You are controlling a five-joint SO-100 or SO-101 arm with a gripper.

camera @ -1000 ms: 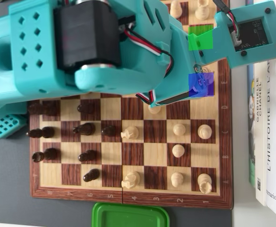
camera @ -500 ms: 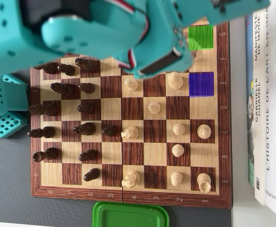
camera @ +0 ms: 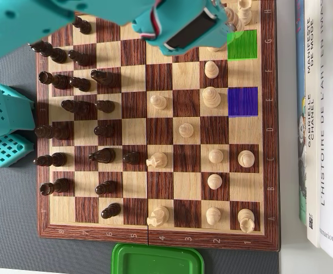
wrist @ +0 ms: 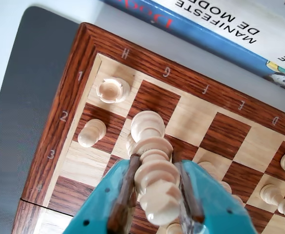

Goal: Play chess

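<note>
In the wrist view the teal two-finger gripper [wrist: 154, 195] is closed around a tall cream-coloured wooden chess piece [wrist: 152, 165] — the turned body sits between the two fingers, its rounded base pointing away from the camera toward the corner of the board. The piece hangs over the squares near the G and F files, close to ranks 2 and 3; whether its base touches the board cannot be told from here.

The wood-veneer chessboard with a dark brown frame [wrist: 59, 141] shows a pale rook [wrist: 112, 89] on the corner square by the H mark and a pale pawn [wrist: 91, 132] on the dark square beside it. Behind the board lies a blue-spined book [wrist: 220, 39].

In the overhead view the teal arm [camera: 178, 23] covers the top edge of the board [camera: 155, 237], just left of a bright green square marking [camera: 242, 44]. A blue square marking [camera: 243, 102] lies lower on the same column. Dark pieces [camera: 69, 105] crowd the left side, pale pieces [camera: 212, 97] the right — a green plastic lid [camera: 158, 260] sits below the board.
</note>
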